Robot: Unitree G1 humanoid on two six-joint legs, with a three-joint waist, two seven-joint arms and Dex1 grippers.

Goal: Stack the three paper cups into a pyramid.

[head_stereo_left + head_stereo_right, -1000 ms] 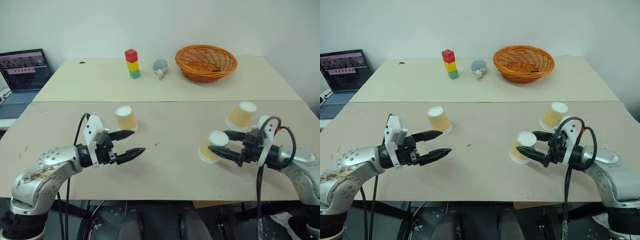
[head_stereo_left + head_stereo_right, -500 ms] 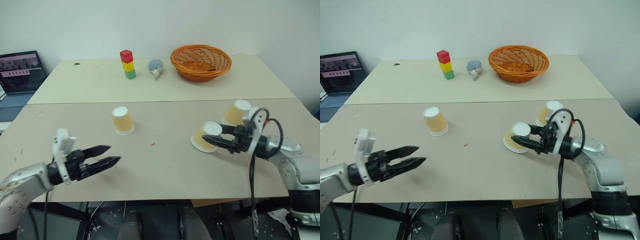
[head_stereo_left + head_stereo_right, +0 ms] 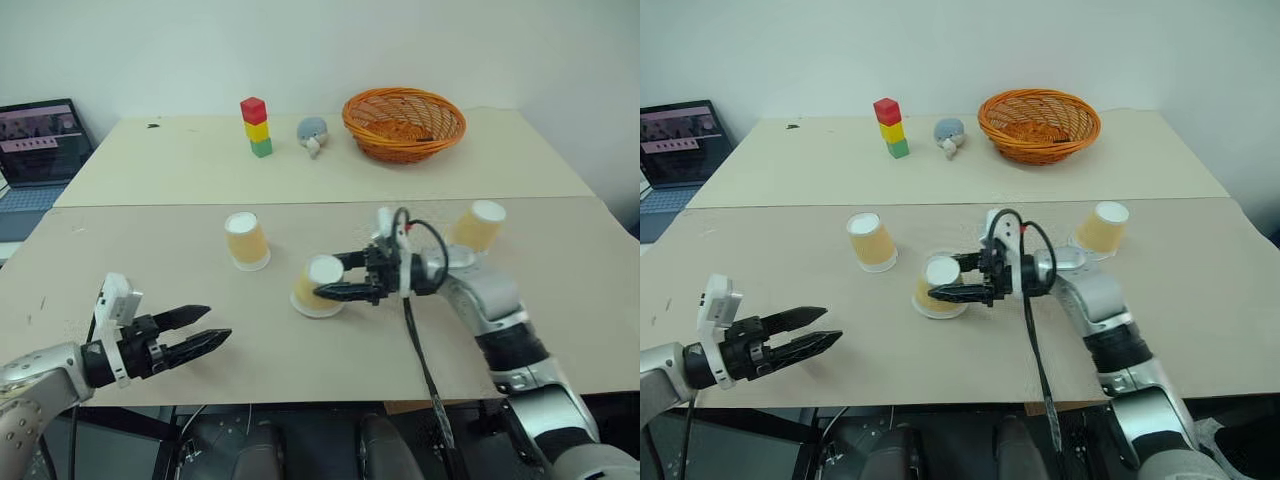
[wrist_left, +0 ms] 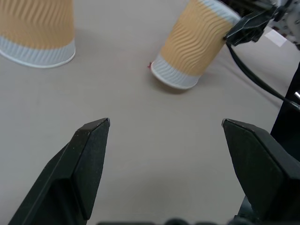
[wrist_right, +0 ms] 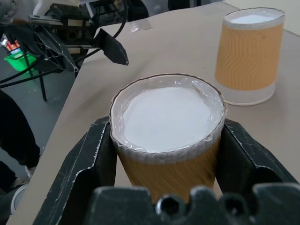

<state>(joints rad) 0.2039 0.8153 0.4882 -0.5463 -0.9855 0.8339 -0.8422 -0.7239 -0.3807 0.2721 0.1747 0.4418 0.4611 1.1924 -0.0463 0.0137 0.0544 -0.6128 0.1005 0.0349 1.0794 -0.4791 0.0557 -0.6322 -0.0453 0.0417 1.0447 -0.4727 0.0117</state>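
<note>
Beige table (image 3: 560, 330); right gripper (image 3: 345, 277) level, clamped around tilted cup (image 3: 317, 285).

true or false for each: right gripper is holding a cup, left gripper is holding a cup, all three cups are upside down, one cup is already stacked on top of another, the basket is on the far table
1. The right gripper is shut on a cup. True.
2. The left gripper holds a cup. False: it is open and empty.
3. All three cups stand upside down. True: the held one is tilted, the left cup and the right cup rest on the table.
4. One cup is stacked on another. False: all three are apart.
5. The basket sits on the far table. True.
</note>
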